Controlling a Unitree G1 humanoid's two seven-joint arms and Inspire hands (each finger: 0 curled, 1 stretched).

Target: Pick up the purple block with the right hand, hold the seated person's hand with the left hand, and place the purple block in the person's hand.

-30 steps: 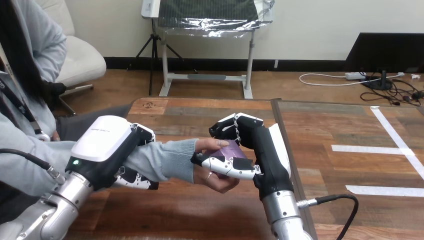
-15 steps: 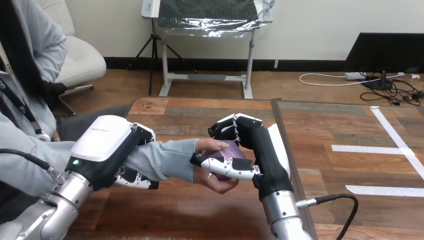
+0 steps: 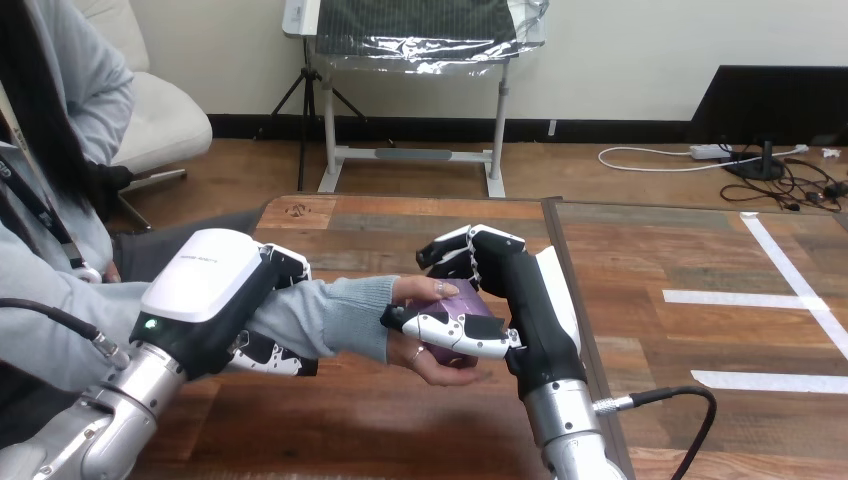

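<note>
right hand [image 3: 522, 300] is standing on edge at the middle of the worktop [image 3: 400, 425], clenching on the purple block [image 3: 464, 298]: its thumb is lying across the near face of the block while its fingers are curling over at twelve o'clock. the block is sitting at nine o'clock from the palm, pressed close against it, and it is already resting in the person's hand [image 3: 440, 366], which is cupping it from six o'clock with fingertips touching its top edge. so both the robot's hand and the person's hand are on the block at once.

left hand [image 3: 215, 290] is lying well out at nine o'clock from the block, wrapping over the person's forearm [image 3: 325, 315] in its grey sleeve, with its thumb at six o'clock and fingers curling over at twelve o'clock, so it is grasping the forearm and not the palm itself. that forearm is running across the worktop from nine o'clock toward three o'clock, and the block's long axis, as far as the thumb lets it show, is seeming to lie along the same line.

judging from this, the placing step is nearly finishing: what is remaining is opening the thumb and fingers and drawing the right hand away toward three o'clock, opposite to where the block lies, without dragging it out of the cupped palm.

faint grey lettering is showing on the white shell of the left hand, too small to make out; nothing on the block is carrying a label.
</note>
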